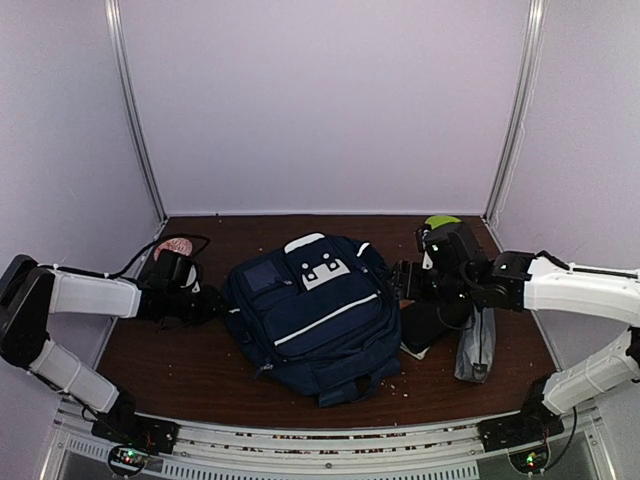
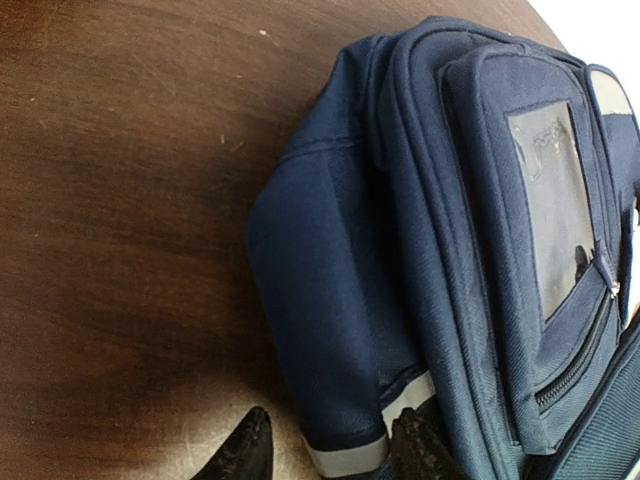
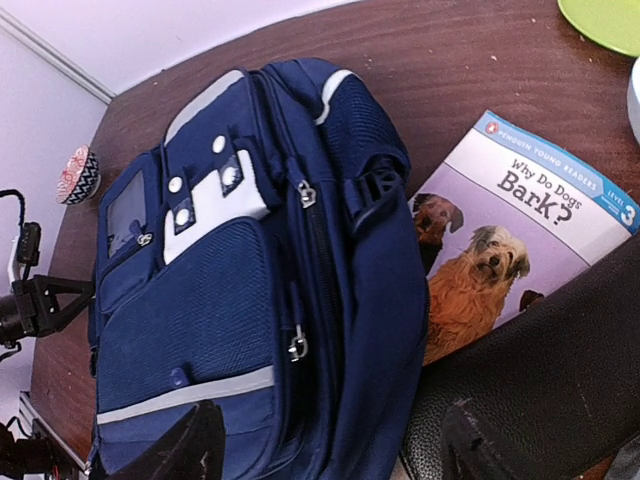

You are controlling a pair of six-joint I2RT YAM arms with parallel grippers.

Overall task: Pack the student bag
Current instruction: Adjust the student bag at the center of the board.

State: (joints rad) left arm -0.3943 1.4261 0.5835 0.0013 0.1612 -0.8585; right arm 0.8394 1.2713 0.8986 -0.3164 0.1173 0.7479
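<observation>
**Top view:** Your large navy blue fabric student bag (image 1: 310, 315) lies face up in the middle of the dark brown wooden table (image 1: 200, 360), between the two arms. Its long axis runs from the back wall toward the arm bases, with the near end leaning slightly right. The end with the white patch points away from you. The left gripper (image 1: 207, 303) is at the bag's left flank and the right gripper (image 1: 405, 280) at its right. A small grey zip pouch (image 1: 475, 345) lies further right.

**Left wrist:** The left gripper (image 2: 335, 452) has its jaws apart, straddling a bag corner banded in grey. A strip of table shows between one finger and the fabric. You cannot tell whether the other finger touches.

**Right wrist:** The right gripper (image 3: 335, 445) hangs over the bag with its jaws spread wide, holding nothing. Only this view lets you read the purple paperback book "Why Do Dogs Bark?" (image 3: 520, 220), whose edge is hidden behind the bag's side. A lime green plate (image 3: 605, 20) and a small red-and-white patterned cup (image 3: 77, 172) sit at the margins.
</observation>
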